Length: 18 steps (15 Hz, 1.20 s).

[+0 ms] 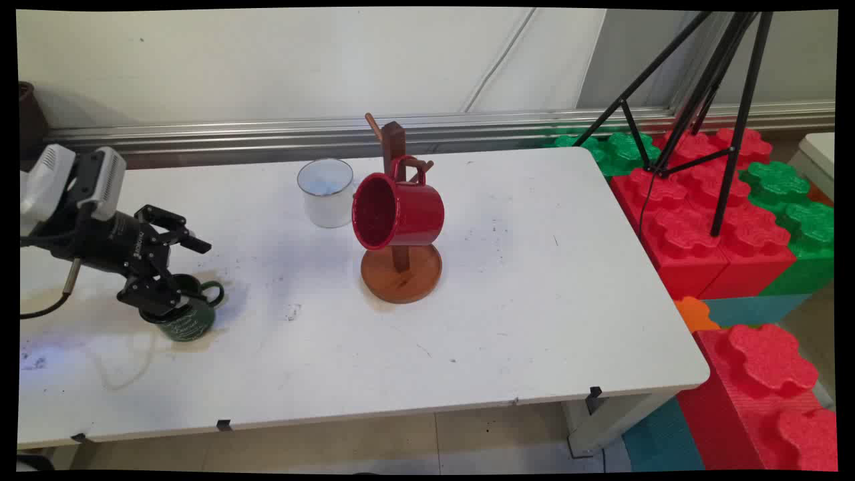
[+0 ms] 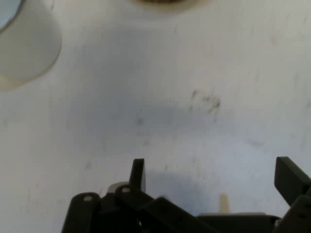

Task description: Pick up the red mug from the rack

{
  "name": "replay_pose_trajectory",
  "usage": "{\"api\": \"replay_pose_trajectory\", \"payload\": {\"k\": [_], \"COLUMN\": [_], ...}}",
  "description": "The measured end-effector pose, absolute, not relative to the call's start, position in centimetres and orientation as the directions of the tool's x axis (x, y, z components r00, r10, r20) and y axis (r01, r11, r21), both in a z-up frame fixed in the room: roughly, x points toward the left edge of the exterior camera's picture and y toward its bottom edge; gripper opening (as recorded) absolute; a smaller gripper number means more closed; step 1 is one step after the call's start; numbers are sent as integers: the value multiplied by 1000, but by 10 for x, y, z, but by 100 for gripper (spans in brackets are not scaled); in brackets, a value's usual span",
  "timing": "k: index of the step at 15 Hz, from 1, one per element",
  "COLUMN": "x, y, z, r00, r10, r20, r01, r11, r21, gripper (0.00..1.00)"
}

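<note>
The black gripper (image 1: 179, 270) is sitting low at the table's (image 1: 534, 321) left side with its fingers spread wide, one fingertip (image 2: 137, 173) and the other well apart in the hand view, and it is hanging right over a dark green mug (image 1: 189, 317) standing upright on the table; it seems to be touching the rim, though the linkage is hiding the contact. Well apart toward the middle, a red mug (image 1: 399, 210) is hanging on a wooden mug tree (image 1: 399, 260), with a white cup (image 1: 326, 192) standing just beside it.
</note>
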<state>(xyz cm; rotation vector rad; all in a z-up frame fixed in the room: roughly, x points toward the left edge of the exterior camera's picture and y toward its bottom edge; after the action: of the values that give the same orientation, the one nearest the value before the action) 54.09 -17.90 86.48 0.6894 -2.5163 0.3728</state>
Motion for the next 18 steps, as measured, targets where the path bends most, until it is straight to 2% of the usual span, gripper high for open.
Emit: {"api": "replay_pose_trajectory", "payload": {"k": [18], "x": [434], "y": [-160], "z": [934], "r00": [-580], "r10": [-403], "r20": [708], "r01": [-564], "r11": [826], "r21": [8], "gripper": [100]}}
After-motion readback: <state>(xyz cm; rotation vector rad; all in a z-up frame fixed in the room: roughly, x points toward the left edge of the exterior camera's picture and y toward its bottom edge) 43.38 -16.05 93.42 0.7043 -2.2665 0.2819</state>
